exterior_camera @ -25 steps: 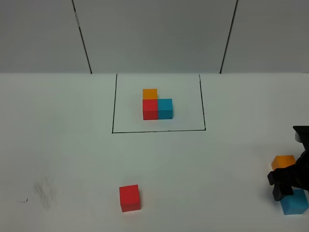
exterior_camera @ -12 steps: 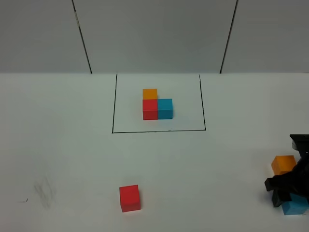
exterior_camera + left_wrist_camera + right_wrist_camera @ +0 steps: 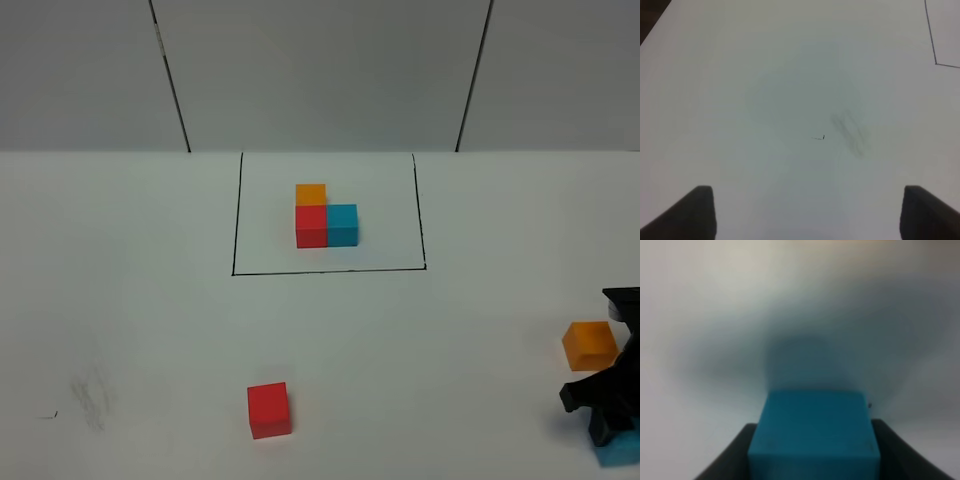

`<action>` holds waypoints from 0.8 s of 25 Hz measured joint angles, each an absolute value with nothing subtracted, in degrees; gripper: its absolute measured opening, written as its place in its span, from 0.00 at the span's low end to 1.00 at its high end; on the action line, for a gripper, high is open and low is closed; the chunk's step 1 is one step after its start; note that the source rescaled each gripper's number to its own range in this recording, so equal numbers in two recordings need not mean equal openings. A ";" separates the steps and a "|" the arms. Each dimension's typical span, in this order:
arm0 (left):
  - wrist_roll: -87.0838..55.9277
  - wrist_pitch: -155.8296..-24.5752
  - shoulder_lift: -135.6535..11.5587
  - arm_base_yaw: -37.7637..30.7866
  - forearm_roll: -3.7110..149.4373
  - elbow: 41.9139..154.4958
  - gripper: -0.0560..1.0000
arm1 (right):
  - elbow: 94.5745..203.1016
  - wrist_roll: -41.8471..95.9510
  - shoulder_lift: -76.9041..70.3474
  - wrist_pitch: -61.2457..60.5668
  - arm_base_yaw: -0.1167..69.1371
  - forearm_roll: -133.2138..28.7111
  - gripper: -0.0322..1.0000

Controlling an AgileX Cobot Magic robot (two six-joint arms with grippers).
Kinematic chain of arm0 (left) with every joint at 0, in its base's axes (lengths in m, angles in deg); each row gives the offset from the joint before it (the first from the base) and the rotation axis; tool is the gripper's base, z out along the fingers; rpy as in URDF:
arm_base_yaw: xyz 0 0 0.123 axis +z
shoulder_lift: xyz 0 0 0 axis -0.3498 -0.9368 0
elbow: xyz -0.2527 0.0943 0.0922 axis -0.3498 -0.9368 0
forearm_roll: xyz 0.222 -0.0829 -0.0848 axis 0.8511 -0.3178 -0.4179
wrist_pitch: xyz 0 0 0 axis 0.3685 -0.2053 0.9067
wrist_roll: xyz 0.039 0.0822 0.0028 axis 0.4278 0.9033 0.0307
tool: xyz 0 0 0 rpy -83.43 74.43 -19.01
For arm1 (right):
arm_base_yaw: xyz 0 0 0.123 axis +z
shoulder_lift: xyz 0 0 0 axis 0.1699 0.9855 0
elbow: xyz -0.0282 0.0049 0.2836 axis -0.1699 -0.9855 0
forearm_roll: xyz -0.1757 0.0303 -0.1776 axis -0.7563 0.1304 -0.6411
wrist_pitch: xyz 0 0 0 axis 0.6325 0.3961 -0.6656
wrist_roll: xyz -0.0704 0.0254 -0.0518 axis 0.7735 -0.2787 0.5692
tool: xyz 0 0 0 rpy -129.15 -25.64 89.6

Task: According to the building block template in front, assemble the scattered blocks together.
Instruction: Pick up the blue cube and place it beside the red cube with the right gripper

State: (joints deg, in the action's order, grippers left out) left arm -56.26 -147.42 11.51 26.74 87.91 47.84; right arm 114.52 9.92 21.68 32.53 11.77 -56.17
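So, the wrist view shows the right tool (image 3: pixel 603 415) clamped on the cyan cube (image 3: pixel 812 435), a finger against each side; overhead shows only a cyan corner under it at the worktop's (image 3: pixel 150 300) near right edge, orange cube (image 3: pixel 589 345) just beside. Left tool (image 3: pixel 805 215) spread wide over a smudged worktop patch, visible only in its own wrist view. Template cluster (image 3: pixel 325 220) sits inside the black frame (image 3: pixel 330 270), red cube (image 3: pixel 269 410) well in front.

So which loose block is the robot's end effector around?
The blue block: it sits between the fingers of the right end effector. The orange block lies apart beside it, and the red block is far off alone.
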 joint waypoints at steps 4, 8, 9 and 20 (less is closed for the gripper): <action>-56.20 -147.42 11.51 26.74 87.91 47.84 1.00 | 114.52 13.33 13.15 35.23 12.37 -53.83 0.05; -56.14 -147.42 11.51 26.74 87.91 47.84 1.00 | 114.58 22.31 4.65 38.91 18.28 -52.11 0.05; -56.14 -147.42 11.51 26.74 87.91 47.84 1.00 | 114.58 24.76 3.15 40.11 20.24 -51.91 0.05; -56.14 -147.47 11.51 26.74 87.91 47.84 1.00 | 115.74 43.84 3.03 34.92 43.47 -51.60 0.05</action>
